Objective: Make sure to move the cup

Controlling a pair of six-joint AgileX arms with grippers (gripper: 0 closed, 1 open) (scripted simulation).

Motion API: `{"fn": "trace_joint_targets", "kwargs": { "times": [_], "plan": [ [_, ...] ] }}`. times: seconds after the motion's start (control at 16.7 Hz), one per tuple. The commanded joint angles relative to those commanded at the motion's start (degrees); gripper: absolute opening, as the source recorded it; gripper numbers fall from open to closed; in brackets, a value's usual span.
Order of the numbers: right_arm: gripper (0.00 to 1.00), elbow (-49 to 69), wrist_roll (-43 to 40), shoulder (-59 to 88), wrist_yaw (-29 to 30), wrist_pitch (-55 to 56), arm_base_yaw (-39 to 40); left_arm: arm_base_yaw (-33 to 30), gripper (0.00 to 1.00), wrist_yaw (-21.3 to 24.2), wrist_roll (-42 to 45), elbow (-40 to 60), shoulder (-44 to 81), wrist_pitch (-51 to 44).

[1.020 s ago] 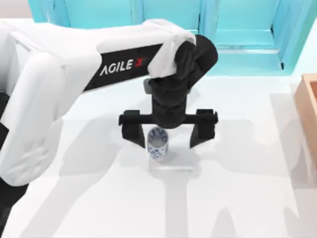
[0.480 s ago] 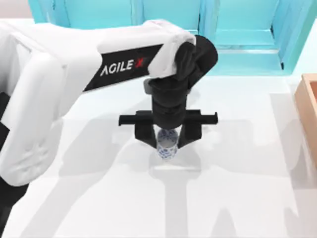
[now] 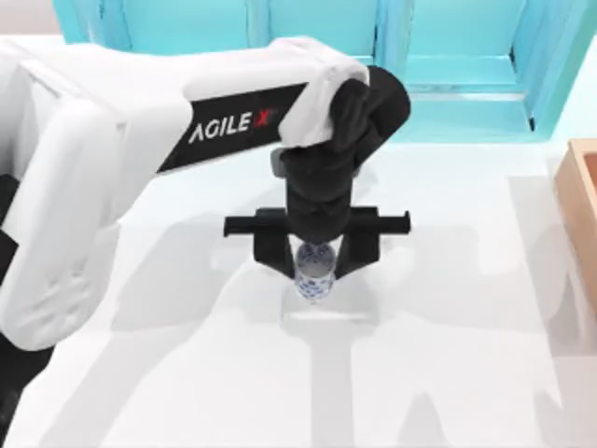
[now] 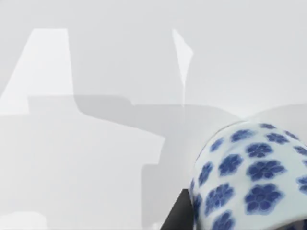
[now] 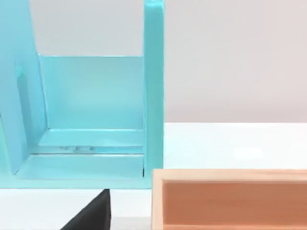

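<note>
Cup: you have the cup [image 3: 314,277] standing upright near the middle of the white table [image 3: 448,373], its blue flowers close up in the left wrist view [image 4: 249,177].
Axis: its long axis runs straight up, in line with the wrist that reaches down over it.
Left gripper: your left gripper [image 3: 315,266] sits directly over the cup, one finger on each side and drawn in against its wall, so you appear to be gripping it.
Next move: judge it as a straight lift; the cup lies between the fingers, not off to a side.
Surroundings: a wooden box [image 3: 580,201] sits at the table's right edge, well apart, and a turquoise shelf [image 3: 438,56] stands behind.
</note>
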Motion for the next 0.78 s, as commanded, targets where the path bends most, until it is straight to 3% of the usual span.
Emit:
{"fn": "trace_joint_targets", "kwargs": {
  "times": [0.24, 0.42, 0.78],
  "plan": [
    [1.00, 0.0, 0.0, 0.0, 0.0, 0.0, 0.0, 0.2, 0.00, 0.0, 0.2, 0.0, -0.1, 0.0],
    [1.00, 0.0, 0.0, 0.0, 0.0, 0.0, 0.0, 3.9, 0.00, 0.0, 4.0, -2.0, -2.4, -0.4],
    [1.00, 0.0, 0.0, 0.0, 0.0, 0.0, 0.0, 24.8, 0.00, 0.0, 24.6, -11.9, -13.4, -1.8]
  ]
}}
